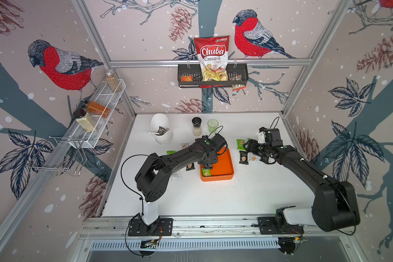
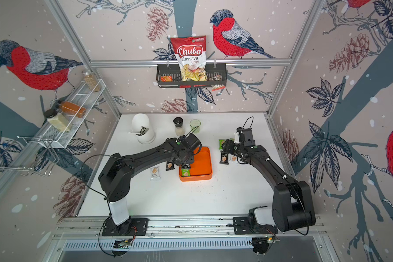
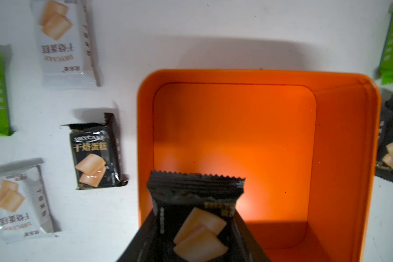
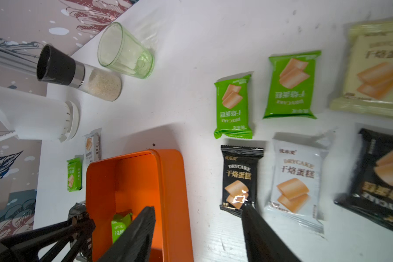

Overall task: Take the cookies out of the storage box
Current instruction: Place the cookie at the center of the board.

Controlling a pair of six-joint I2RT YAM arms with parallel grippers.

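Orange storage box (image 1: 224, 162): it stands at the centre of the frame in both top views, on the white table (image 1: 213, 199). Its floor is mostly bare.
Boxed green packet (image 1: 206, 172): it lies flat inside the box, at the lower left corner in a top view.
Held black packet (image 3: 195, 204): a cookie packet with its serrated edge up in the left wrist view and the box floor behind it. I cannot tell if it touches the floor.
Left gripper (image 1: 206, 163): it is above the left part of the box, fingers part open and pinching the held black packet.
Right gripper (image 4: 197, 207): fingers spread, nothing between them. One finger is over the box; the other has its tip at the lower corner of the right black packet (image 4: 241, 179).
Cookies right of the box: the right black packet and a right white packet (image 1: 253, 158) lie side by side, with a right green packet (image 1: 240, 144) above them. All three lie flat on the table.
Cookies left of the box: a left black packet (image 1: 190, 166) is just beside the wall, a left white packet (image 1: 176, 175) is lower left, and a left green packet (image 1: 171, 152) is upper left.
Back of the table: a grinder with a black cap (image 1: 196, 127) stands beside a green glass (image 1: 212, 126), with a white container (image 1: 160, 130) further left.
Back wall: the Chuba chips bag (image 1: 212, 56) stands in the black basket (image 1: 241, 78).
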